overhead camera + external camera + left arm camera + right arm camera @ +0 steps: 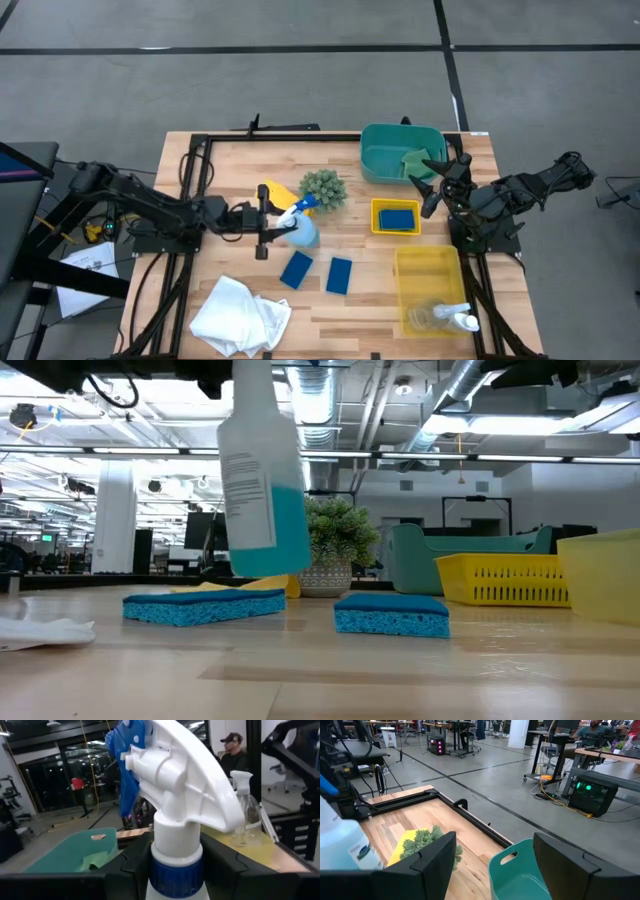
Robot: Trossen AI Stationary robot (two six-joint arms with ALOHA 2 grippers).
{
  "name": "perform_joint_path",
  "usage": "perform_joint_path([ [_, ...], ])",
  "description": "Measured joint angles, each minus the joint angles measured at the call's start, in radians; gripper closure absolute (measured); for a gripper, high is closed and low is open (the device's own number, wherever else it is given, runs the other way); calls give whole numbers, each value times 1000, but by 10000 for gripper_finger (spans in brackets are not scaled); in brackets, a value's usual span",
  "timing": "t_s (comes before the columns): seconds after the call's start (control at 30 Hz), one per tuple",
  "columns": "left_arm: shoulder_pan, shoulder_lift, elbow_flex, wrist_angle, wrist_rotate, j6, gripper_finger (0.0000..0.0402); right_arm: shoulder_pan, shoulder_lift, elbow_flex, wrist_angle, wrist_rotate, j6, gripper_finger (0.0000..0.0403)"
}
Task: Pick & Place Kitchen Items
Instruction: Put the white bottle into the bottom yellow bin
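A clear spray bottle (262, 480) with blue liquid, a white head and a blue trigger (127, 765) hangs above the table's middle, with my left gripper (263, 222) shut on it. Two blue sponges (296, 270) (339, 275) lie flat on the wood below it. A yellow cloth (278, 192) lies beside the plant ball, and a white cloth (240, 315) lies crumpled at the near left. My right gripper (440, 172) stands open at the near right corner of the teal bin (385, 150), holding nothing. A green cloth (415, 160) lies in that bin. My left gripper pinches the bottle's neck at the blue collar (176, 875), just under the spray head, between its two fingers (134, 865). The fingers come level from the table's left. The bottle hangs nearly upright, slightly tilted, its base (275, 565) lifted clear of the table.
The spiky plant ball (322, 188) stands just beyond the held bottle. A small yellow bin (396, 228) holds a blue sponge. A larger yellow bin (430, 270) at the near right holds a second spray bottle (245, 810). A black frame (200, 150) runs along the table's left and far sides.
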Motion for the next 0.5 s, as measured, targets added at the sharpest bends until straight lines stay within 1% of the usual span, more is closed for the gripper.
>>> perform_joint_path([
  [0.07, 7, 52, 4, 65, 10, -10, 271, 0, 0, 0, 0, 0, 0, 146],
  [0.2, 27, 143, 39, 124, 11, -41, 271, 0, 0, 0, 0, -1, 0, 146],
  [0.33, 48, 217, 83, 134, 45, -68, 271, 0, 0, 0, 0, -1, 0, 146],
  [0.5, 67, 284, 120, 133, 49, -83, 271, 0, 0, 0, 1, -12, 0, 146],
])
